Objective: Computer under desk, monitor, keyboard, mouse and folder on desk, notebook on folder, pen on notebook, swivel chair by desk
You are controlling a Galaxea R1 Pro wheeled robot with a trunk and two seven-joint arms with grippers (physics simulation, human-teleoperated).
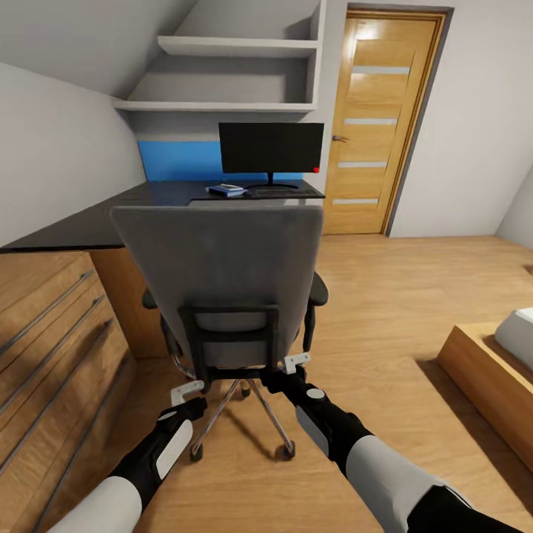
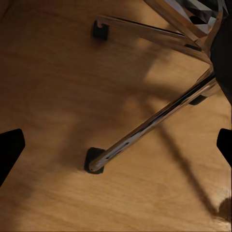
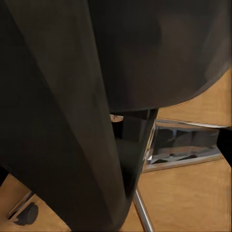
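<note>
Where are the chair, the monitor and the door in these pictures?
chair (image 1: pixel 222 259), head view, middle of the grey backrest.
monitor (image 1: pixel 271 148), head view, centre of the black screen.
door (image 1: pixel 377 133), head view, wooden panel between the pale glass strips.

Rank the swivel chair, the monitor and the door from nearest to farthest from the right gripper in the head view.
1. Swivel chair: directly ahead of the right gripper.
2. Monitor: on the desk beyond the chair.
3. Door: back wall, farthest.
</note>
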